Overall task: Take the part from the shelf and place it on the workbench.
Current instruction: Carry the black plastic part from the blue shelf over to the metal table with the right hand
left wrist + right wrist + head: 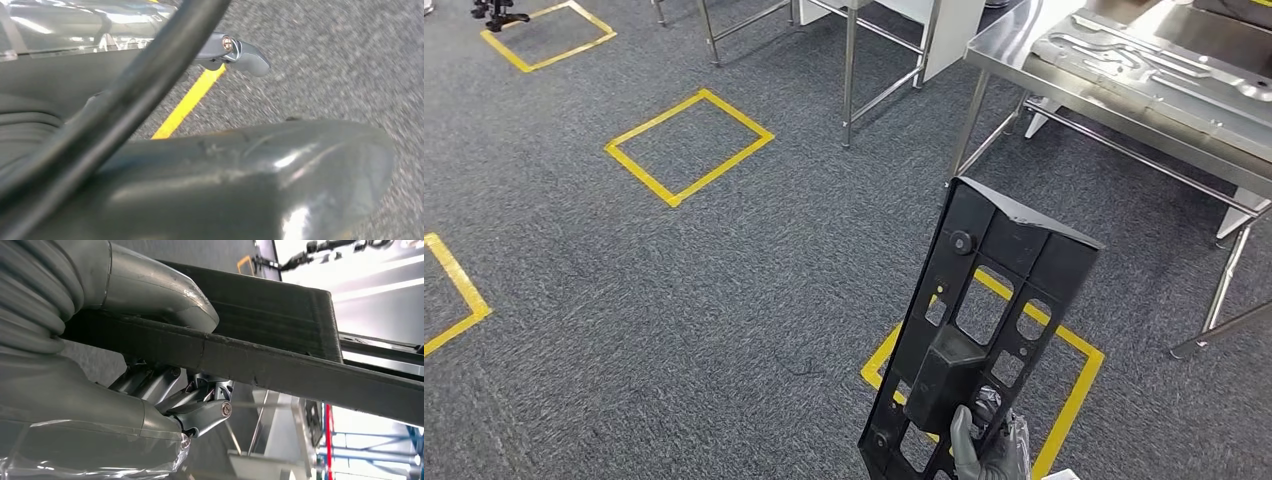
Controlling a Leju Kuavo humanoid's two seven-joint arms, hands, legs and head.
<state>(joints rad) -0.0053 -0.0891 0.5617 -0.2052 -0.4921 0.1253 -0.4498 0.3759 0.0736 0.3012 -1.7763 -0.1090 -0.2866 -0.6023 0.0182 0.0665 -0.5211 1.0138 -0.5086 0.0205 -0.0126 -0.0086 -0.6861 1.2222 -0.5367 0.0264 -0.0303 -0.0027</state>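
Observation:
The part (1009, 235) is a long black plastic panel with several cut-outs and a boxy block on its face. It stands upright over the carpet, and my right hand (992, 452) grips its lower end. From the right wrist, the thumb (160, 295) presses one face of the part (280, 315) while the fingers (200, 412) curl under the other. The steel workbench (1014, 55) stands ahead at the upper right, apart from the part. My left hand (210, 170) hangs over the carpet with nothing in it, thumb and one finger (247, 55) apart.
A stamped metal panel (1124, 50) lies on the workbench. The bench's legs and crossbar (1144, 160) run just beyond the part. Yellow tape squares (689, 145) mark the grey carpet, one right under the part (1079, 385). More steel frames (884, 60) stand further back.

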